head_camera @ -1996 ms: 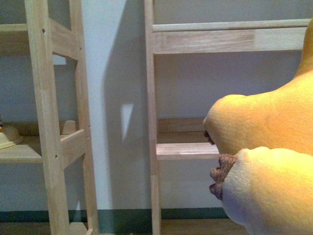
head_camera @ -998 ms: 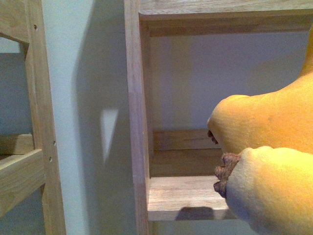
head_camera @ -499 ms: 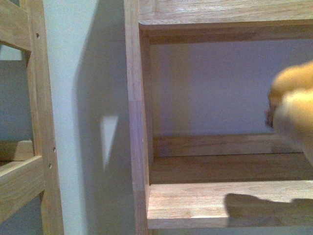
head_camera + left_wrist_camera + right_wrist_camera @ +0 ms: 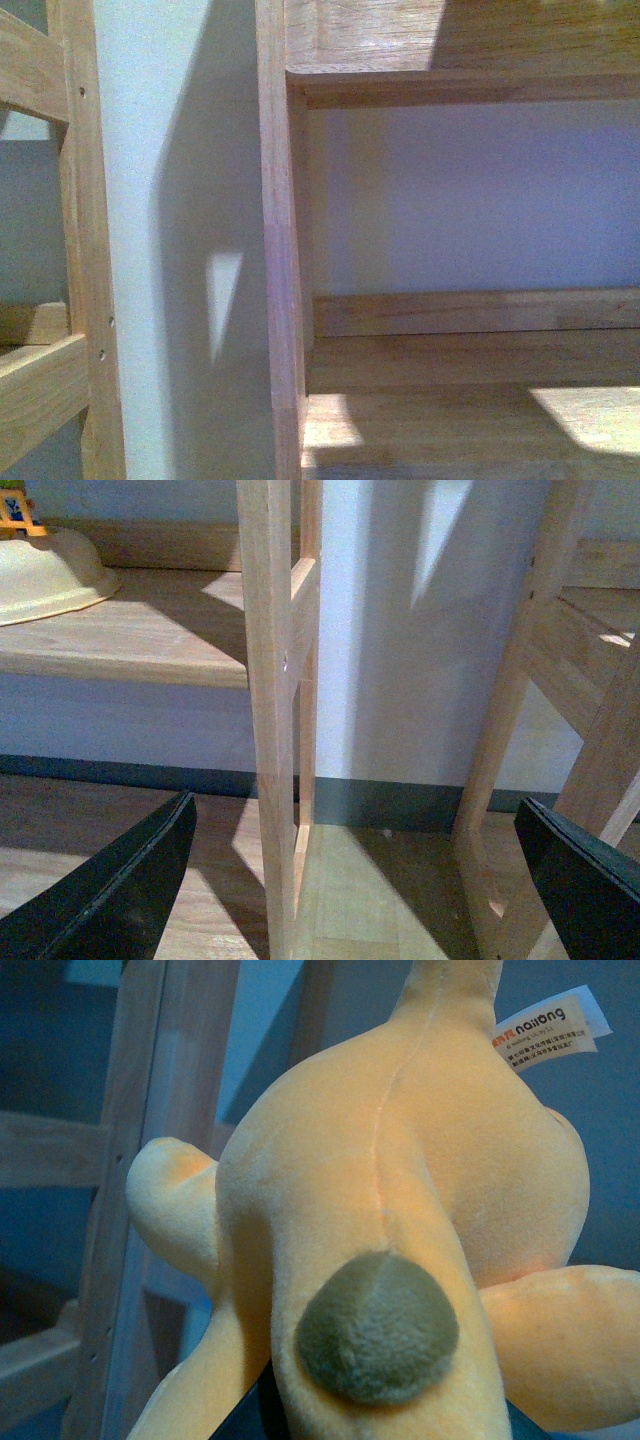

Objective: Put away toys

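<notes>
The orange-yellow plush toy (image 4: 400, 1190) fills the right wrist view, with a grey-green round tail patch (image 4: 378, 1328), stubby limbs and a white tag (image 4: 548, 1026). My right gripper is shut on it; its fingers are hidden under the plush. The toy and the right gripper are out of the front view, which shows only a wooden shelf unit (image 4: 280, 250) close up. My left gripper (image 4: 370, 880) is open and empty, low above the wooden floor, with a shelf upright (image 4: 272, 710) between its dark fingers (image 4: 120, 890).
A lower shelf board (image 4: 470, 420) and an upper board (image 4: 450, 40) lie ahead in the front view, with a second shelf frame (image 4: 70, 250) at left. A cream bowl (image 4: 50, 575) sits on a shelf in the left wrist view.
The plush toy, large at the right of the front view, moved right and up and left that view. The camera came closer to the shelf.
</notes>
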